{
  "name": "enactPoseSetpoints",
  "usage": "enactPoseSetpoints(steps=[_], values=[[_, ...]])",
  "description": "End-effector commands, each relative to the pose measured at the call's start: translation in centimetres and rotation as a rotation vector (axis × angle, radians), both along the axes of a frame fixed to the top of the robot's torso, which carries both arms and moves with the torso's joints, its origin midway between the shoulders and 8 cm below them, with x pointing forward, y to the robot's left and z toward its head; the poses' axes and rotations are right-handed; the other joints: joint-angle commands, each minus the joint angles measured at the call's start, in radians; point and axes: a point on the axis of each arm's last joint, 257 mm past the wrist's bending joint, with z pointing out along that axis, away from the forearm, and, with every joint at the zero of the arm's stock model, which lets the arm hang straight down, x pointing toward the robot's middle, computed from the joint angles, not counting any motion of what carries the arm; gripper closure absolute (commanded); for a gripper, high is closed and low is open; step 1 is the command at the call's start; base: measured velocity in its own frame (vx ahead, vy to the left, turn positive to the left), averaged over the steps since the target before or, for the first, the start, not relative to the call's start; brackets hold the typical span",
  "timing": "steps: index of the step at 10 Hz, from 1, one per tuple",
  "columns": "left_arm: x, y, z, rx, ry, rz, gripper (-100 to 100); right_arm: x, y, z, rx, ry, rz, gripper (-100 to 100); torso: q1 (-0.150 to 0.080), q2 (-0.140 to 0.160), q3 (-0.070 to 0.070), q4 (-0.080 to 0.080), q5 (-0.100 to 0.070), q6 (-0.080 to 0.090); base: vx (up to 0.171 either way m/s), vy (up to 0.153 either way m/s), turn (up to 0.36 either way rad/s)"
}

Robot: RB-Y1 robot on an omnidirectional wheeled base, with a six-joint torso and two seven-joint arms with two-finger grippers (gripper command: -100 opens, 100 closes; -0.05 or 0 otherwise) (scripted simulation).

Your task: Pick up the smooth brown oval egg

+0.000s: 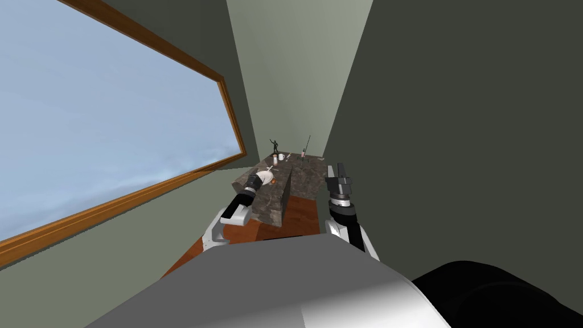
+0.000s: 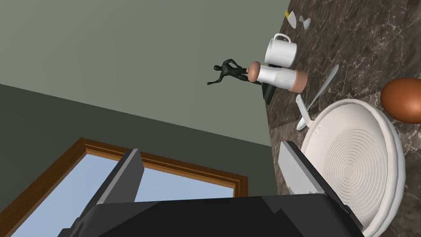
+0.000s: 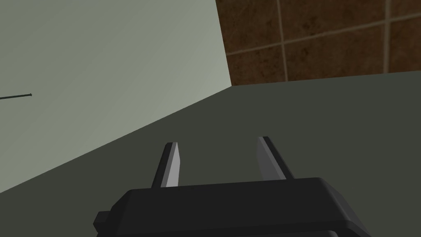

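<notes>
Left gripper [image 2: 210, 148]: Nearest our lens. Its jaws stand wide and empty, low over the near left part of the table [image 2: 370, 41], and one blade reaches the rim of a white frying pan. We judge they are spread that far so that they can take the egg across its width.
Egg [image 2: 403, 101]: Smooth, brown and oval. It lies on the dark marbled stone just beside the pan's right edge, and we cannot tell whether it touches the rim. It sits to the right of our jaws, not between them.
Pan: It lies flat between our hand and the egg, so we must approach across it or around it.
Far end of the table: A white mug [image 2: 281, 51], a white shaker with tan ends [image 2: 275, 77] and a dark figurine [image 2: 228, 72] stand upright, well apart from the egg. A spoon [image 2: 325, 88] lies nearer the pan.
Right gripper [image 3: 218, 142]: Raised at the table's right side, its jaws parted more narrowly and holding nothing. We read it as parked clear of the working arm.
Step in hand: Approach, with the grasp not yet made. We need to shift right and bring the jaws down either side of the egg.
Risk: A smooth oval on bare stone may roll if one blade nudges it first.
</notes>
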Motion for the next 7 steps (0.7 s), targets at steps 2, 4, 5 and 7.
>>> enactPoseSetpoints(steps=[2,4,5,7], values=[[1.2,-1.0,-1.3,-0.025,0.072,-0.023,-100,0.0,0.0,0.0,0.000,0.000,0.000,0,0.000,0.000,0.000,0.000,0.000,0.000,0.005,-0.002,-0.027],[2.2,-1.9,-2.1,-0.047,0.115,-0.043,-100,0.0,0.0,0.0,0.000,0.000,0.000,0,0.000,0.000,0.000,0.000,0.000,0.000,0.002,-0.002,-0.021],[2.3,-1.9,-2.6,-0.043,0.135,-0.041,-100,0.0,0.0,0.0,0.000,0.000,0.000,0,0.000,0.000,0.000,0.000,0.000,0.000,0.005,-0.003,-0.025],[3.2,-2.8,-3.7,-0.060,0.193,-0.055,-100,0.0,0.0,0.0,0.000,0.000,0.000,0,0.000,0.000,0.000,0.000,0.000,0.000,0.006,-0.004,-0.029]])
